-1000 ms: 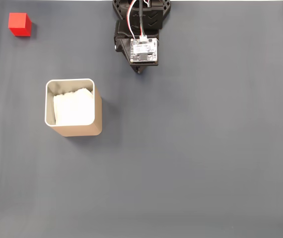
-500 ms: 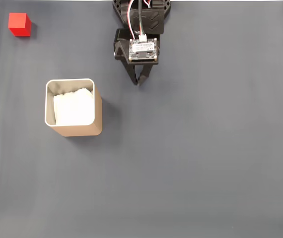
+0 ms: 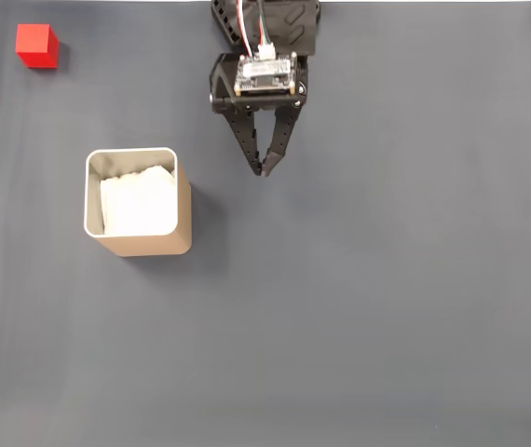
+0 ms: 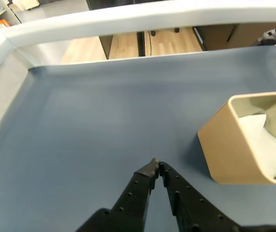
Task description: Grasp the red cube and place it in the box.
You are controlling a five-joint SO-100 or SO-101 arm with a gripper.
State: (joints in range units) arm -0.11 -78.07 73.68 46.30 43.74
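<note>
The red cube (image 3: 37,46) sits at the far top left of the fixed view on the grey mat. The tan box (image 3: 137,202) with a pale rim and white lining stands left of centre; in the wrist view the box (image 4: 235,145) shows at the right edge. My black gripper (image 3: 264,170) hangs from the top centre, well to the right of the cube and up-right of the box. Its fingertips meet with nothing between them. In the wrist view the gripper (image 4: 156,167) points over bare mat, tips together.
The grey-blue mat (image 3: 387,298) spreads wide to the right and below the box. In the wrist view a white table rim (image 4: 128,21) bounds the mat's far side, with a wooden floor beyond.
The gripper has swung out and reached further down the fixed view, away from the arm's base. The cube and the box have stayed put.
</note>
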